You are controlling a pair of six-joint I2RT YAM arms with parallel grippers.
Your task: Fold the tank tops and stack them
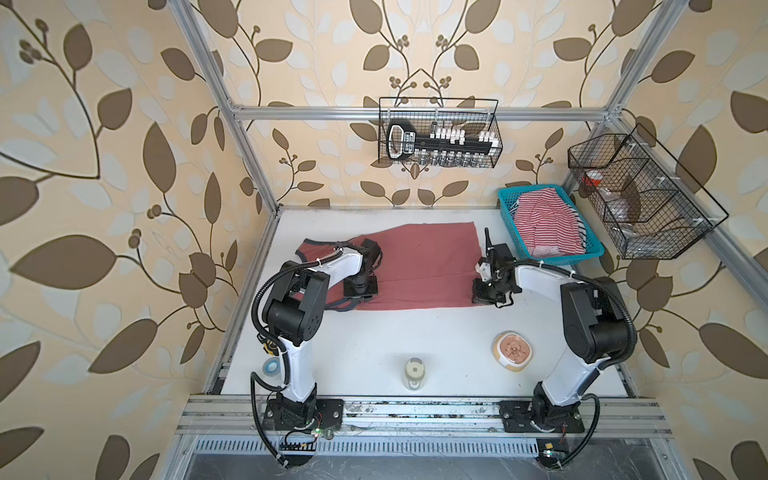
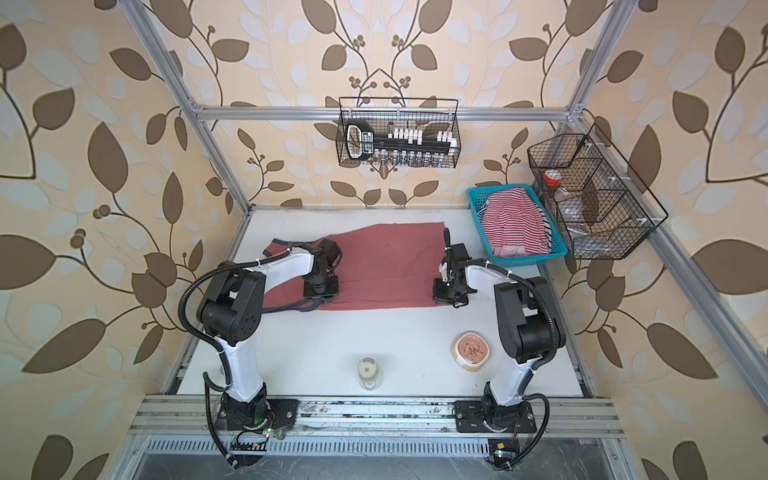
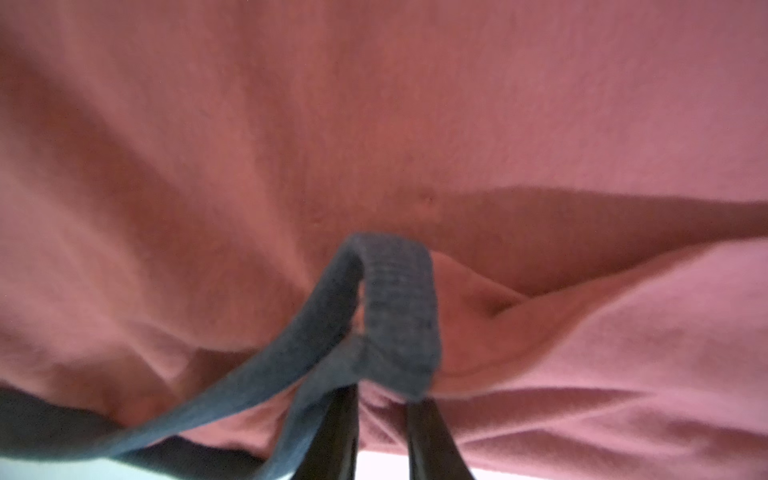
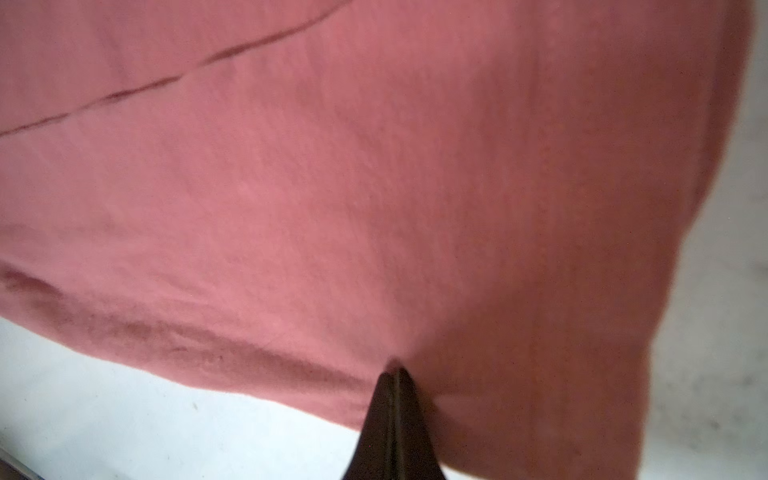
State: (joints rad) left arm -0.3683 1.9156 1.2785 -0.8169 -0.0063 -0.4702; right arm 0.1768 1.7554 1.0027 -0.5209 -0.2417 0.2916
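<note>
Since both pincers sit on the near long edge of the brick-red tank top [image 1: 428,266], the coming fold turns on what lies beyond them: the rest of the cloth, stretching away toward the far side of the table [image 1: 374,345].

Nearest to us, a jar [image 1: 415,372] and a bowl [image 1: 514,349] stand on the bare table, well apart from the cloth and, we judge, out of the way.

Next comes the near edge. The left pincer [image 3: 384,419] is part open at the dark trim [image 3: 399,299] at the strap end, with red cloth bunched between its jaws. The right pincer [image 4: 395,374] is clamped tight on the near hem corner, where the cloth puckers at its tips. Each arm is at the end nearer its own base, so neither reaches across the middle.

The top lies flat with its long axis running across the table, straps to the left and hem to the right, and we see a shallow crease along that axis. We judge the next move is to leave the near edge and reach for the far edge.

Farthest off, at the far right corner, the striped tank top [image 1: 548,224] lies crumpled in the blue basket [image 1: 505,212] — not yet folded.
</note>
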